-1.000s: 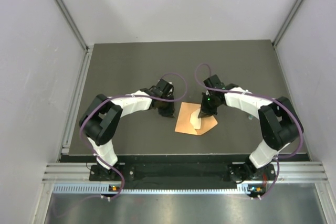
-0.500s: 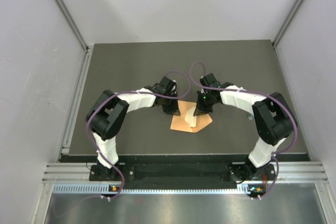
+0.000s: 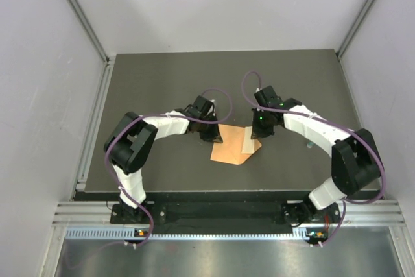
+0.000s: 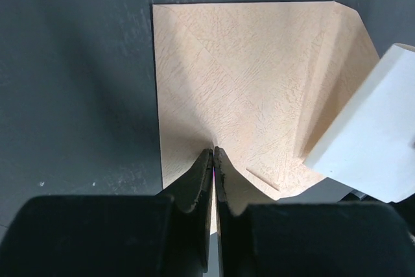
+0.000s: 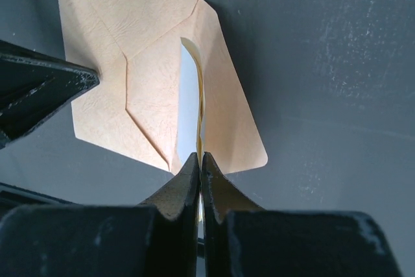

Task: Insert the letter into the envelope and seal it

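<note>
Arm bases sit at the near edge, and both arms reach in to mid tabletop [image 3: 162, 82].

Left end effector [image 4: 213, 155]: jaws pressed together, pinching the left edge of the envelope [image 4: 240, 76]. The paper puckers up into a small tent at the tips. The rest of the envelope lies flat on the tabletop between the two arms. Its flap is open and spread toward the right arm's side.

Right end effector [image 5: 200, 157]: jaws pressed together on the letter [image 4: 373, 141], gripping one edge. The sheet is lifted and tilted, seen edge-on from the right wrist. Its free edge reaches down to the fold line between pocket and flap. I can't tell whether it is already inside the pocket mouth.

Handling, my judgement:
- **Letter:** thin, very light and floppy. It will bow or buckle if pushed from far back. Hold it mid-edge on the trailing side, keep it low and slide it in nearly flat.
- **Envelope:** also light paper, likely to skate on the smooth tabletop and to crease easily. The anchor pinch on the edge opposite the mouth makes sense, but pulling up too much could close the pocket.
- **Flap:** best pressed down along the crease later rather than grabbed at the tip.

Beyond the envelope there is dark tabletop, then the enclosure walls.
</note>
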Controlling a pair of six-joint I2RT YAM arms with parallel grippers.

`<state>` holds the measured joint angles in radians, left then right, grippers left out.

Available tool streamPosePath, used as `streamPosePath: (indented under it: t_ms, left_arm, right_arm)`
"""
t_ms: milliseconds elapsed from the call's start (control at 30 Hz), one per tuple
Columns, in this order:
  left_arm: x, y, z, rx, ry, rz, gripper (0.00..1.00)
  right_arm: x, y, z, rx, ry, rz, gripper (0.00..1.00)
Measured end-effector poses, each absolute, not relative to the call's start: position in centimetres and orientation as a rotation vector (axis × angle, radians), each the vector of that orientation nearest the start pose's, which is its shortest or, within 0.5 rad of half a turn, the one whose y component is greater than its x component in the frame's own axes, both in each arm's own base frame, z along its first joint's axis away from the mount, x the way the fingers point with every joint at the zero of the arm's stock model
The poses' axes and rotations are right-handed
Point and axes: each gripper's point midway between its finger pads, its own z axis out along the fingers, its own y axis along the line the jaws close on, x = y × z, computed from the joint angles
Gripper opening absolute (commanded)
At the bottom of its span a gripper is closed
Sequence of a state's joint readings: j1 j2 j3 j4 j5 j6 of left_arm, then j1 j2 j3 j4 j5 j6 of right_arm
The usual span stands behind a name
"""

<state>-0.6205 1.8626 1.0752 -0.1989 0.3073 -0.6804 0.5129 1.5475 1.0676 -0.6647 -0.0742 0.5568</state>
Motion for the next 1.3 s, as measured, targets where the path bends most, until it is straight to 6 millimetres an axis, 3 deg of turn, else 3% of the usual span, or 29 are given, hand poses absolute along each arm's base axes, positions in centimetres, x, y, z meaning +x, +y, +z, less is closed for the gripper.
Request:
streamPosePath:
  t_ms: [100,267,667,767,1000,1100,1300]
  left_arm:
    - [29.1,-30.4,2.3,0.048,2.737,-0.857,0.10]
    - [29.0,-30.4,2.3,0.049,2.736,-0.875,0.11]
    - [28.5,-29.8,2.8,0.038,2.730,-0.909,0.29]
    - [28.8,-29.1,4.1,0.012,2.707,-0.930,0.40]
    - [30.8,-27.7,8.1,-0.023,2.579,-0.936,0.37]
    - [31.0,-26.9,7.2,-0.054,2.600,-0.915,0.34]
    - [29.5,-25.8,2.8,-0.105,2.733,-0.873,0.26]
  right_arm:
    - [26.7,19.1,8.2,0.016,2.772,0.411,0.00]
    - [25.3,19.2,7.1,0.011,2.823,0.454,0.00]
    - [23.9,20.0,4.6,0.115,2.949,0.508,0.00]
    - [23.9,20.1,4.4,0.118,2.958,0.517,0.00]
    - [24.1,20.5,4.4,0.110,2.946,0.547,0.00]
    - [24.3,20.7,4.5,0.107,2.937,0.555,0.00]
    - [24.8,20.9,4.2,0.106,2.925,0.561,0.00]
